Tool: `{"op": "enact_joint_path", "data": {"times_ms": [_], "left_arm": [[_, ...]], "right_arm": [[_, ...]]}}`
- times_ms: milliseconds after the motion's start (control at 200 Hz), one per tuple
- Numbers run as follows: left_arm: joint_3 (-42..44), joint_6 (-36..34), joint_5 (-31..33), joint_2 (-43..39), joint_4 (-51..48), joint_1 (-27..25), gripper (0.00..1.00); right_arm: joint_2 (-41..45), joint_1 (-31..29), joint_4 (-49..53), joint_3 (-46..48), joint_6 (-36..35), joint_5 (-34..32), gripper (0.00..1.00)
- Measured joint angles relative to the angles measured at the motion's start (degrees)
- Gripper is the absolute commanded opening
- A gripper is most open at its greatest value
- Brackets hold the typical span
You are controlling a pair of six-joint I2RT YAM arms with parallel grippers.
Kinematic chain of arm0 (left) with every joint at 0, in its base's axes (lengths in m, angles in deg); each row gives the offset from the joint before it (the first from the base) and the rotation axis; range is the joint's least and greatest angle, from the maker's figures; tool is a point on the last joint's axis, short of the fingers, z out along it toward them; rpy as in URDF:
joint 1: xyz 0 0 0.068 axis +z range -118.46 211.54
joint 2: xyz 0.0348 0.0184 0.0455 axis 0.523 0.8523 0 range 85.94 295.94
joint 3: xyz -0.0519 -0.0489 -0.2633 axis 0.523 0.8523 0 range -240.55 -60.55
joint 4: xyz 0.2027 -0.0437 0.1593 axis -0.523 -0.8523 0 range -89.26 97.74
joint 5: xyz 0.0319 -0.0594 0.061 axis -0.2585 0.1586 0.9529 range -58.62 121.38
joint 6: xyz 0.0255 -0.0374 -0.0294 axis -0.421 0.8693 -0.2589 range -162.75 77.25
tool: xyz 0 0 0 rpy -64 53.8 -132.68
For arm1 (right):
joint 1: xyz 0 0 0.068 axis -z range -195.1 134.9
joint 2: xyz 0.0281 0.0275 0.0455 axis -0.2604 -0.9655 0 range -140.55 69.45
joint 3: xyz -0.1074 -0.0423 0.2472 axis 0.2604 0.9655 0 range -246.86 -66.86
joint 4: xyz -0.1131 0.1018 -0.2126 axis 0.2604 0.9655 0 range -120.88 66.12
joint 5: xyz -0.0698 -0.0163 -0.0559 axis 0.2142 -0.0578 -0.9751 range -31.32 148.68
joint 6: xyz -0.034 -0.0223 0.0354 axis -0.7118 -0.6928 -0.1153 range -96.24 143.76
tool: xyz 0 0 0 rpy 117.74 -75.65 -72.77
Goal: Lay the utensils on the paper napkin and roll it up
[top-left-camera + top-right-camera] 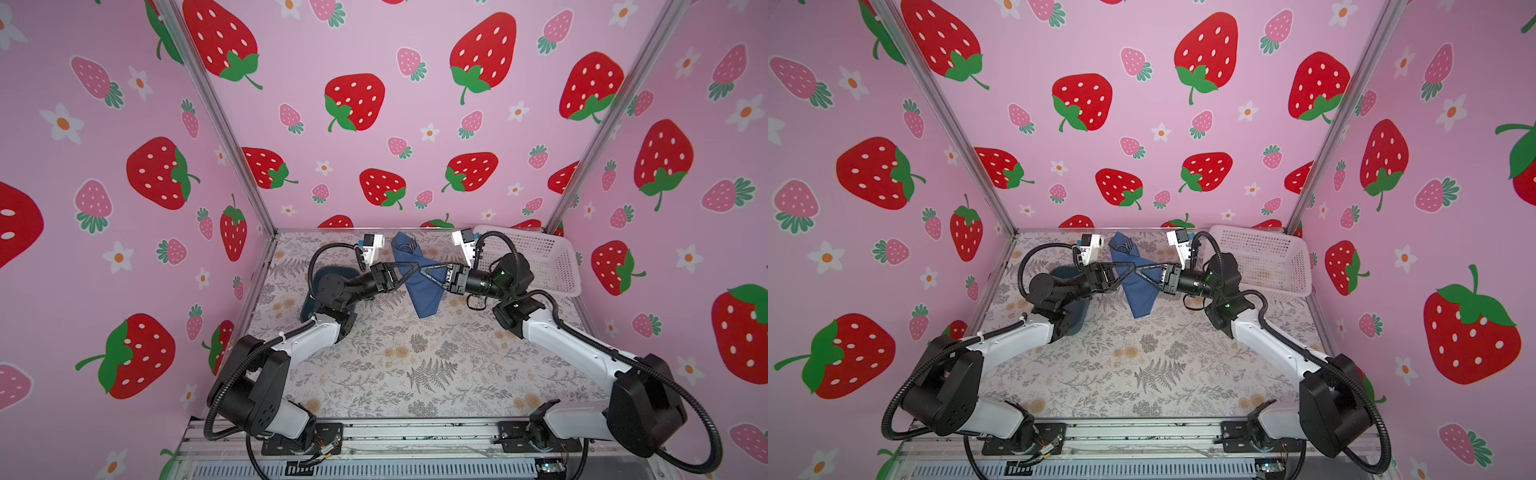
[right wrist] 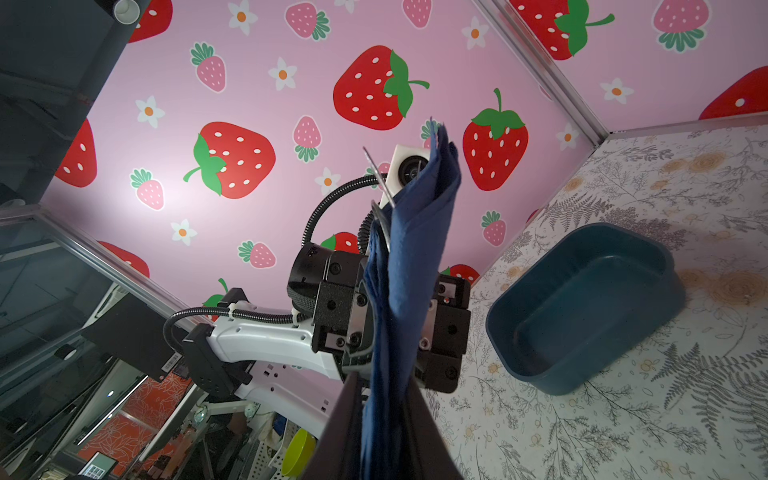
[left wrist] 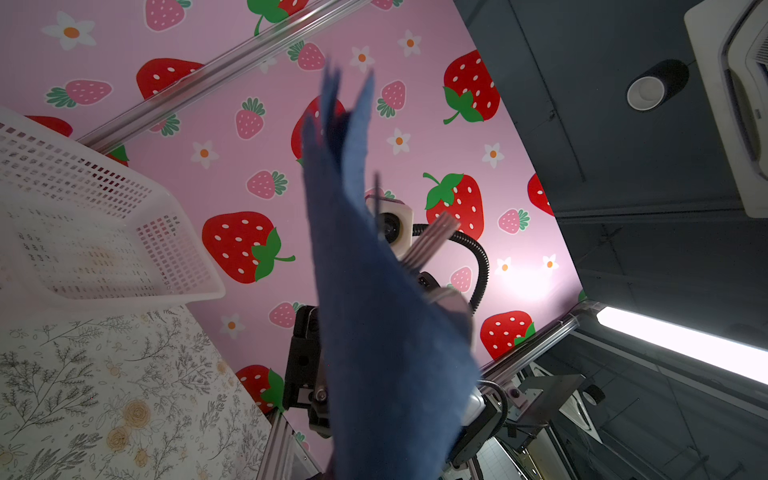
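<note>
Two claws meet mid-roll on the paper napkin, held up far-middle, its length running far to near, utensils peeking out. Left claw pinches it; right claw, I cannot tell.

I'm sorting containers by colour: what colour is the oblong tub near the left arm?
The tub is plain dark teal; the right wrist view shows it best.

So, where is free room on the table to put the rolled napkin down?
The widest bare patch is the front middle of the table, between the two arms. Crowded: the white basket at the back right, the teal tub under the left arm, and the left pincer and right pincer meeting at the rolled napkin.
</note>
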Motion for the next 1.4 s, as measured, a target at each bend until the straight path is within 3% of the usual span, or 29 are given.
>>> {"op": "enact_joint_path", "data": {"times_ms": [170,330,485,730,1035,1140,1396], "left_arm": [[0.00,0.02,0.02,0.00,0.00,0.00,0.07],[0.00,0.00,0.00,0.00,-0.02,0.00,0.07],[0.00,0.02,0.00,0.00,0.00,0.00,0.07],[0.07,-0.35,0.09,0.00,-0.57,-0.02,0.26],[0.59,-0.74,-0.07,0.46,-1.44,-0.79,0.37],[0.59,-0.81,-0.44,1.29,-1.29,-1.66,0.36],[0.57,-0.72,-0.37,2.58,0.50,-2.58,0.22]], "right_arm": [[0.13,0.20,0.72,0.00,-0.39,-0.39,0.21],[0.48,0.26,1.57,0.00,-1.18,-0.39,0.07],[0.79,0.28,2.23,0.00,-1.40,-0.44,0.00],[1.09,0.33,2.45,0.00,-1.42,-0.94,0.00],[1.11,0.33,2.64,0.00,-1.20,-1.73,0.00],[1.11,0.35,3.08,0.00,-1.16,-2.10,0.00],[1.11,0.59,4.59,0.00,-0.59,-3.28,0.00]]}}
